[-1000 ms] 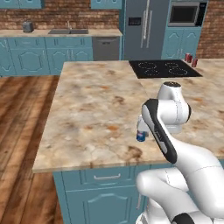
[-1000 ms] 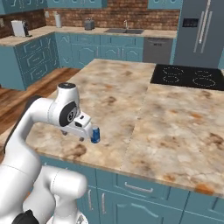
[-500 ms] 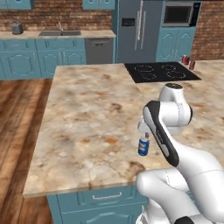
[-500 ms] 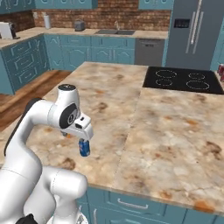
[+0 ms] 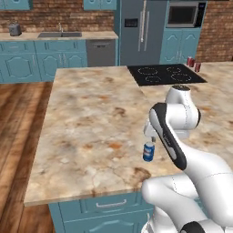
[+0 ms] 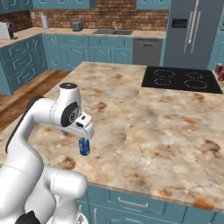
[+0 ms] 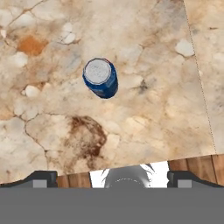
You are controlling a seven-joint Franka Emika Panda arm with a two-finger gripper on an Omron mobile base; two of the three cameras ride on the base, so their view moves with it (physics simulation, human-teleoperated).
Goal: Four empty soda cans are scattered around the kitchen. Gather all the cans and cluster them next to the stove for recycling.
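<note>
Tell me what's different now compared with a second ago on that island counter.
The base has driven, shifting both base views: the stove and two red cans beside it now sit nearer. The open gripper stays above the upright blue can, not touching it. The can hasn't visibly moved on the counter.

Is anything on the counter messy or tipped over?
Nothing is spilled or tipped. The blue can stands upright, alone near the counter's front edge, far from the stove where two red cans wait. The open gripper is above it.
</note>
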